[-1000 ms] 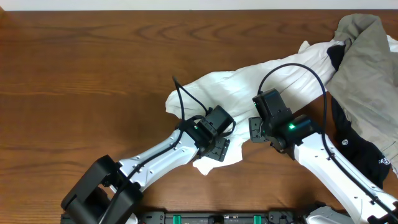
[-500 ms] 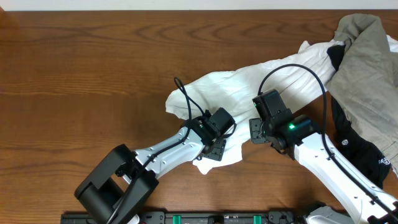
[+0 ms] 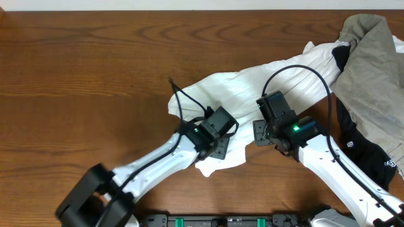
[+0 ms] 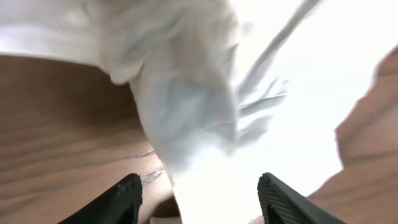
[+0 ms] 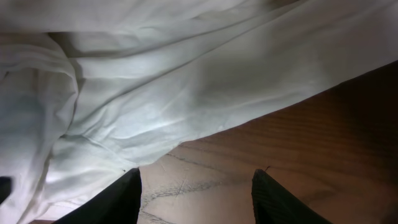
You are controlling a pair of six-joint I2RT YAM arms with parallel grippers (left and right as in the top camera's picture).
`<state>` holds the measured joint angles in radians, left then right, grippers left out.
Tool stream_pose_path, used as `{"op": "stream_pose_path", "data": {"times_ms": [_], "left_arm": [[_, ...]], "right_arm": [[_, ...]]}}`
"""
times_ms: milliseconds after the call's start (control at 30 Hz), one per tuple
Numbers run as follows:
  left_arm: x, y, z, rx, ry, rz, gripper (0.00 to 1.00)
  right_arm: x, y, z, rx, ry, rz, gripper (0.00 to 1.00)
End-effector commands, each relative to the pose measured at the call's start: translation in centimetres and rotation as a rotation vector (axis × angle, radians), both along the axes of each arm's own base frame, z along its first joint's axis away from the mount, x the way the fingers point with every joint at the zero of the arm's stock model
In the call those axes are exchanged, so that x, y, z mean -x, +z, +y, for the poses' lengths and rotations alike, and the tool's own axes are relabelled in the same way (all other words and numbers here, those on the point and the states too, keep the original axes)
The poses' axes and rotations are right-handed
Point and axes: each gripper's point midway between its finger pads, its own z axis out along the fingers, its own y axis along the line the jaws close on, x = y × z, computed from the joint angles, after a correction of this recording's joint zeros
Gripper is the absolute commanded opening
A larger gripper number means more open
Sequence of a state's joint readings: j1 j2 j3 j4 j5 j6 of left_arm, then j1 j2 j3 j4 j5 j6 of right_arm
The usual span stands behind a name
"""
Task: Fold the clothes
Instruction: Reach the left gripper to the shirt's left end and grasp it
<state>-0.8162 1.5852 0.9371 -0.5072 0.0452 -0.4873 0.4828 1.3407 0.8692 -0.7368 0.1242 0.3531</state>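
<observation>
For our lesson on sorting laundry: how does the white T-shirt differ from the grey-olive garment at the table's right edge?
The white T-shirt stretches across the middle of the table; the grey-olive garment is heaped at the right edge. The grey-olive garment seems to overlap the white T-shirt's far end. The left gripper and right gripper are at the white T-shirt; neither is near the grey-olive garment. Both lie wrinkled and unfolded.

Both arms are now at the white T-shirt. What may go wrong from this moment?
1. The white T-shirt lies bunched, so the left gripper, open over thick folds, may pinch several layers.
2. The right gripper is open above bare table beside the cloth's edge and may miss the cloth.
3. The grey-olive garment seems to overlap the shirt's far end; pulling might drag it along.
</observation>
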Motion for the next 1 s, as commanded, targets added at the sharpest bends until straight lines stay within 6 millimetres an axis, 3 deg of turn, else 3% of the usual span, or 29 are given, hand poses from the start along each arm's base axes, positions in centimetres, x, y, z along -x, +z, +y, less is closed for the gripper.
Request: {"op": "stream_pose_path", "data": {"times_ms": [0,267,533,800,967], "left_arm": [[0.0,0.0,0.2,-0.004,0.012,-0.004,0.62],[0.3,-1.6,0.4,-0.028,0.058,0.044,0.62],[1.1,-4.6,0.7,-0.071,0.097,0.128,0.63],[0.9,-4.7,0.2,-0.051,0.094,0.127,0.63],[1.5,-4.3,-1.2,0.018,0.07,0.171,0.64]], "right_arm": [[-0.4,0.5,-0.1,-0.006,-0.02,-0.016,0.55],[-0.4,0.5,-0.1,-0.006,-0.019,-0.015,0.55],[-0.4,0.5,-0.1,-0.006,-0.019,-0.016,0.55],[-0.4,0.5,-0.1,-0.006,-0.019,-0.015,0.55],[-0.4,0.5,-0.1,-0.006,-0.019,-0.016,0.55]]}}
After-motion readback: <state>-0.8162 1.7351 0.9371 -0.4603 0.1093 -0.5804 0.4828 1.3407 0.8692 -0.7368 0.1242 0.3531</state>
